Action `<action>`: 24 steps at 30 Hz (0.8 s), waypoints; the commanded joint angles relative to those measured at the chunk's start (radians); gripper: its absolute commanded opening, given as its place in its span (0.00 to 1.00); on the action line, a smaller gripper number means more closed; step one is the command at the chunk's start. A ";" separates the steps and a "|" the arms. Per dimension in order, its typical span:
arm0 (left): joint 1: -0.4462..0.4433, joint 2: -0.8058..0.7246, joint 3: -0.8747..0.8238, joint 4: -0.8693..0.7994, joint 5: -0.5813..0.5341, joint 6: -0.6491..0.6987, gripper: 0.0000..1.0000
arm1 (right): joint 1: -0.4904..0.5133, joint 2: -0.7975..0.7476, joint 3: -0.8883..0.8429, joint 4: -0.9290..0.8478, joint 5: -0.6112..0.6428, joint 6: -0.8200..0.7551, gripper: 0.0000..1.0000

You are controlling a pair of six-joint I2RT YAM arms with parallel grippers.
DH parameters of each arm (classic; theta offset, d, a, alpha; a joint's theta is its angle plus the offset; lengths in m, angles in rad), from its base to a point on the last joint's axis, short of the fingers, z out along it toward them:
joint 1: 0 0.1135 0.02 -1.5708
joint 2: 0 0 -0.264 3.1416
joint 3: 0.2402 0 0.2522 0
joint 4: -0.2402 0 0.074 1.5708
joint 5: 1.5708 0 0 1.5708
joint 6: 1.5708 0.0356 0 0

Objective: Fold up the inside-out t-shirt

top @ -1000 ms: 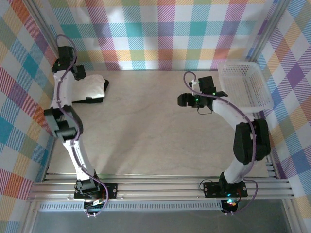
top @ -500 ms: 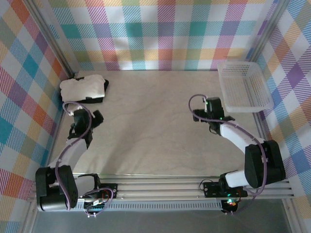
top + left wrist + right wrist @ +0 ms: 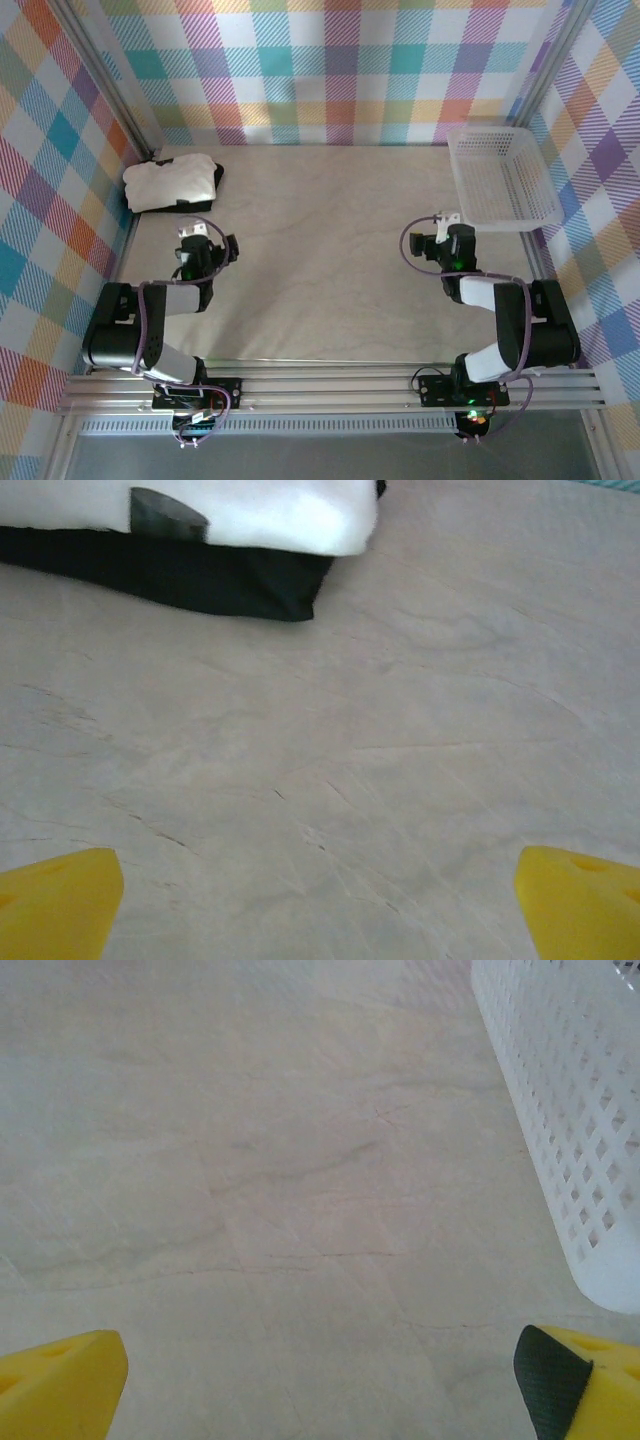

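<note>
1. The cream soft cotton t-shirt (image 3: 172, 183) lies folded, well left of the white plastic lattice basket (image 3: 458, 170), atop a black t-shirt (image 3: 170, 575).
2. Probably light and floppy (pinch hems or corners).
3. The left gripper (image 3: 320, 900) and right gripper (image 3: 320, 1380) gape wide, holding nothing.

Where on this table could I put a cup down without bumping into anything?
Widest bare patch: the middle of the table, between the left gripper and right gripper, back to the wall between the white t-shirt and the basket. Crowded: far left corner, white t-shirt on a black t-shirt; far right, the basket.
</note>
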 commanded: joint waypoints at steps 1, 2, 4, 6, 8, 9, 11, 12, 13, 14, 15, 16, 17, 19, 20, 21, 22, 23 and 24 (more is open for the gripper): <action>-0.028 0.052 0.016 0.113 -0.016 0.067 1.00 | -0.045 0.042 -0.028 0.171 -0.091 0.053 1.00; -0.040 0.055 0.023 0.101 -0.031 0.079 1.00 | -0.048 0.075 -0.034 0.228 -0.098 0.057 1.00; -0.042 0.053 0.021 0.105 -0.033 0.079 1.00 | -0.055 0.058 -0.032 0.191 -0.107 0.059 1.00; -0.042 0.052 0.019 0.110 -0.033 0.080 1.00 | -0.054 0.060 -0.032 0.192 -0.106 0.058 1.00; -0.042 0.053 0.021 0.109 -0.030 0.081 1.00 | -0.056 0.064 -0.031 0.194 -0.111 0.059 1.00; -0.042 0.054 0.021 0.111 -0.032 0.080 1.00 | -0.056 0.062 -0.032 0.197 -0.111 0.059 1.00; -0.042 0.054 0.021 0.110 -0.031 0.081 1.00 | -0.056 0.062 -0.032 0.196 -0.110 0.059 1.00; -0.041 0.054 0.021 0.110 -0.031 0.081 1.00 | -0.056 0.063 -0.032 0.199 -0.110 0.059 1.00; -0.042 0.054 0.021 0.111 -0.032 0.081 1.00 | -0.055 0.062 -0.031 0.195 -0.110 0.059 1.00; -0.042 0.054 0.021 0.110 -0.031 0.081 1.00 | -0.056 0.064 -0.031 0.196 -0.110 0.059 1.00; -0.044 0.054 0.021 0.111 -0.032 0.081 1.00 | -0.056 0.064 -0.031 0.195 -0.110 0.059 1.00; -0.042 0.054 0.021 0.109 -0.032 0.081 1.00 | -0.056 0.063 -0.031 0.196 -0.110 0.058 1.00; -0.041 0.055 0.021 0.109 -0.032 0.082 1.00 | -0.056 0.064 -0.031 0.196 -0.108 0.058 1.00; -0.042 0.054 0.021 0.109 -0.031 0.081 1.00 | -0.055 0.065 -0.029 0.194 -0.111 0.058 1.00; -0.042 0.055 0.021 0.110 -0.032 0.080 1.00 | -0.058 0.066 -0.025 0.188 -0.114 0.059 1.00; -0.042 0.054 0.021 0.110 -0.032 0.081 1.00 | -0.060 0.066 -0.023 0.185 -0.119 0.061 1.00; -0.041 0.054 0.021 0.111 -0.032 0.081 1.00 | -0.060 0.066 -0.024 0.185 -0.122 0.061 1.00; -0.041 0.054 0.021 0.110 -0.032 0.081 1.00 | -0.061 0.065 -0.026 0.188 -0.122 0.061 1.00; -0.042 0.054 0.021 0.110 -0.032 0.080 1.00 | -0.061 0.064 -0.029 0.191 -0.120 0.060 1.00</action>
